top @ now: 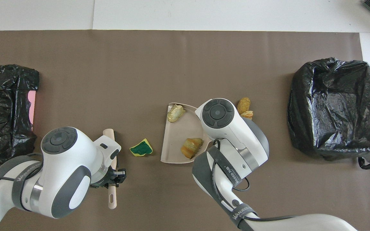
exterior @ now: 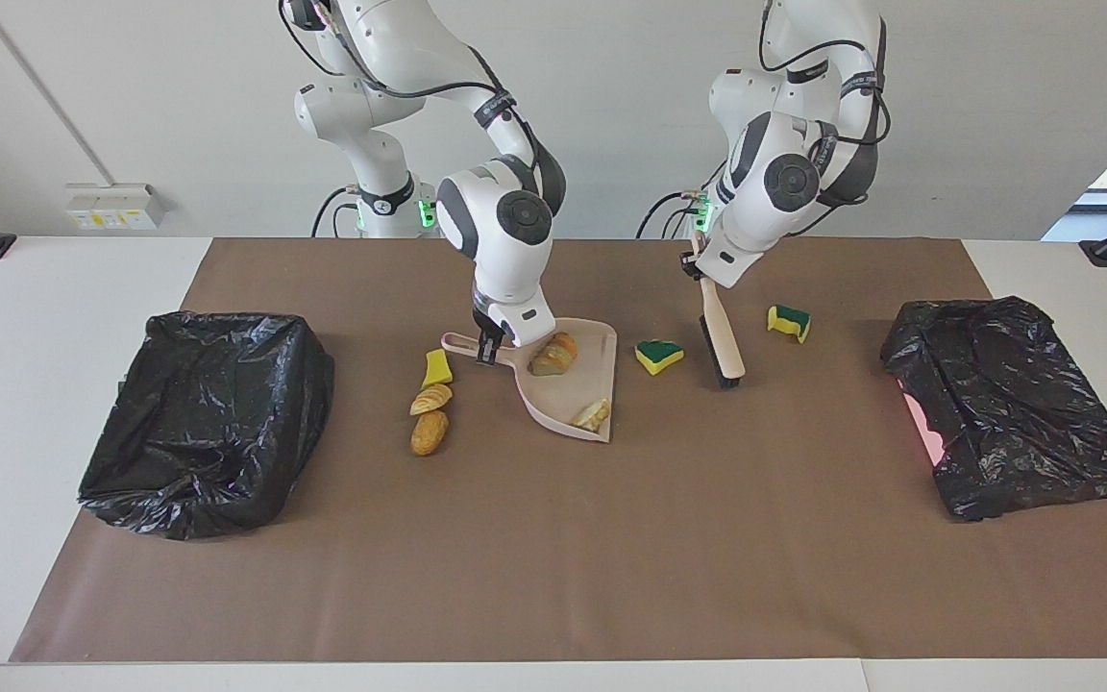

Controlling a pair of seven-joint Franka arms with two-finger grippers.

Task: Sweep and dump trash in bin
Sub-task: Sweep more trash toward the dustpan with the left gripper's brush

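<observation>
So the right gripper (exterior: 487, 348) has its fingers clamped on the handle of the pale pink dustpan (exterior: 573, 399), which sits flat on the brown mat (exterior: 553, 538) around the middle of the counter (exterior: 35, 279). Two pieces of the trash are already in the pan: a golden pastry lump (exterior: 556, 356) close to the handle end and a paler bread lump (exterior: 593, 415) by the pan's open lip.

The left gripper (exterior: 694, 265) has its fingers closed tight on the beige handle of the brush (exterior: 722, 338). The brush hangs tilted, bristles down near the mat, between two green-topped sponge scraps: one (exterior: 659, 356) lies just beside the dustpan's open lip, the other (exterior: 790, 322) is further toward the left arm's end of the counter.

Beside the dustpan handle, toward the right arm's end, there's a yellow sponge scrap (exterior: 436, 367), a croissant piece (exterior: 430, 399) and a brown bread lump (exterior: 429, 433) in a little row, each one nearer the counter's front edge than the last.

A black-bagged bin (exterior: 208, 418) sits open at the right arm's end of the mat, and another bagged bin (exterior: 1010, 404) at the left arm's end with a bit of pink showing under the bag
</observation>
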